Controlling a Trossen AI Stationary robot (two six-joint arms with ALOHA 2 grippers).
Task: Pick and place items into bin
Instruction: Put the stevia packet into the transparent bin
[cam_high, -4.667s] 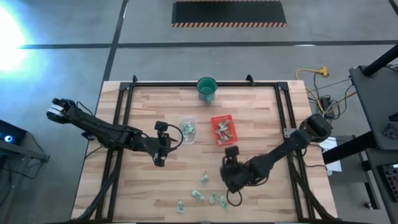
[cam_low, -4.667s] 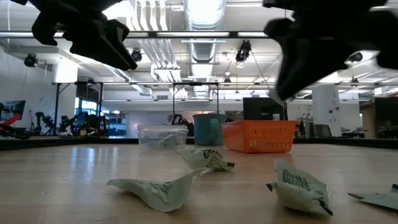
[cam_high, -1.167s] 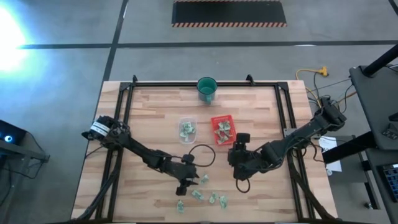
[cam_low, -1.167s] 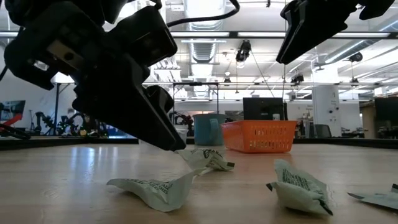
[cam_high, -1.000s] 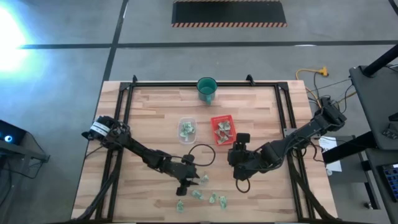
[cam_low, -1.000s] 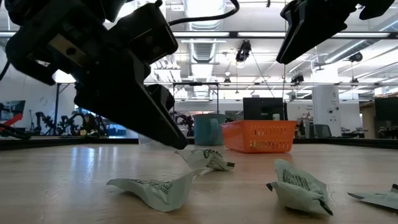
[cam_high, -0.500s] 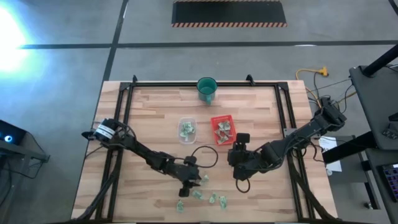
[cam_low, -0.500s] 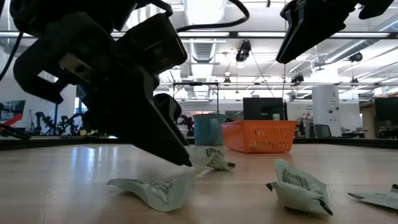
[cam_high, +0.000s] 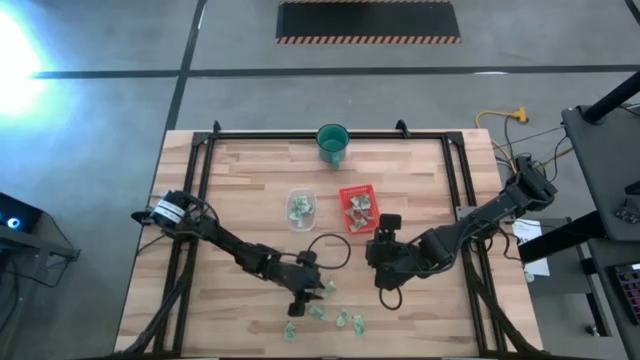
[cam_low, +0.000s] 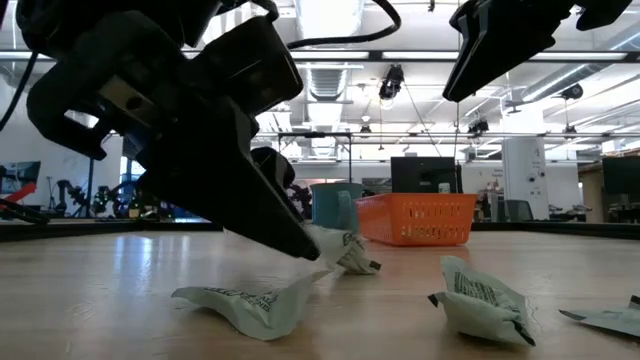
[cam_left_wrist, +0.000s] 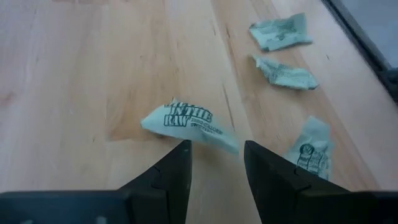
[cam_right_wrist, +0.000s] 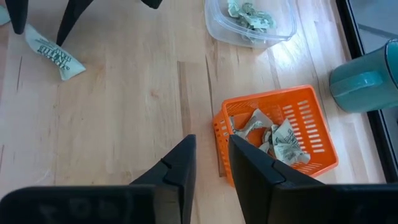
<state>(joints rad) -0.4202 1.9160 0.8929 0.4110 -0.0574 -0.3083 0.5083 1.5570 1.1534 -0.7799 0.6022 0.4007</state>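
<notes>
Several small pale green-and-white packets lie flat near the table's near edge (cam_high: 343, 320), (cam_low: 485, 295). My left gripper (cam_high: 312, 293) is down at the table, open. Its fingertips (cam_left_wrist: 214, 152) stand on either side of one end of a printed packet (cam_left_wrist: 189, 118), (cam_low: 340, 250). More packets lie in the orange tray (cam_high: 358, 208) and in a clear tub (cam_high: 301, 208). My right gripper (cam_high: 383, 232) hangs open above the table, just near of the orange tray (cam_right_wrist: 283, 134), holding nothing. My left gripper comes down slanting at the printed packet's end (cam_left_wrist: 225, 143), one finger (cam_left_wrist: 179, 163) on each side of it. The packet lies on the table. I cannot tell whether the fingers touch it.
A teal cup (cam_high: 333, 143) stands by the far edge, beyond the tub and tray. Other packets (cam_left_wrist: 280, 31), (cam_left_wrist: 286, 73), (cam_left_wrist: 311, 149) lie close beside the left gripper. Black rails (cam_high: 200, 190) run along the table's left and right sides.
My left gripper has come down and moved slightly toward the table's right, closing in on the printed packet until its fingertips reach the packet's end. In the low view the packet has shifted a little.
</notes>
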